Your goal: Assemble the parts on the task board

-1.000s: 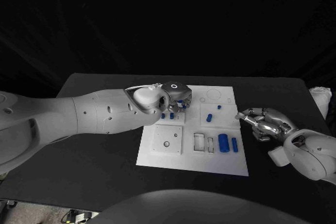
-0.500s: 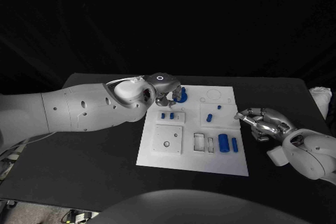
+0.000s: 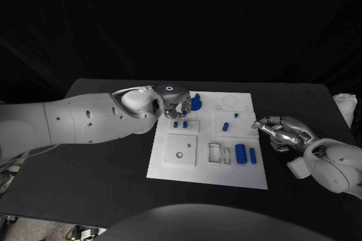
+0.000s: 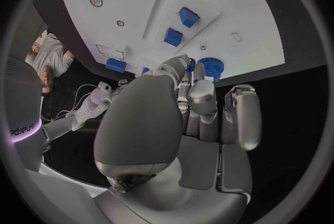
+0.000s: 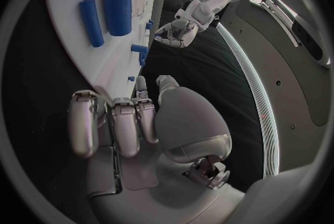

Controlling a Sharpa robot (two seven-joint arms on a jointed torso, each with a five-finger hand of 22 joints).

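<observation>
The task board (image 3: 207,162) lies mid-table; your left hand (image 3: 175,102) has drawn back from the blue gear (image 3: 196,102) at its far edge, fingers curled on a small blue piece. Right hand (image 3: 281,132) idles part open, empty.

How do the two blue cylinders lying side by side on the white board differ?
The thick cylinder is much wider than the thin cylinder. The thick cylinder lies nearer the board's middle, the thin cylinder nearer its right edge. Both are blue, lie flat and parallel, and no hand touches either.
</observation>
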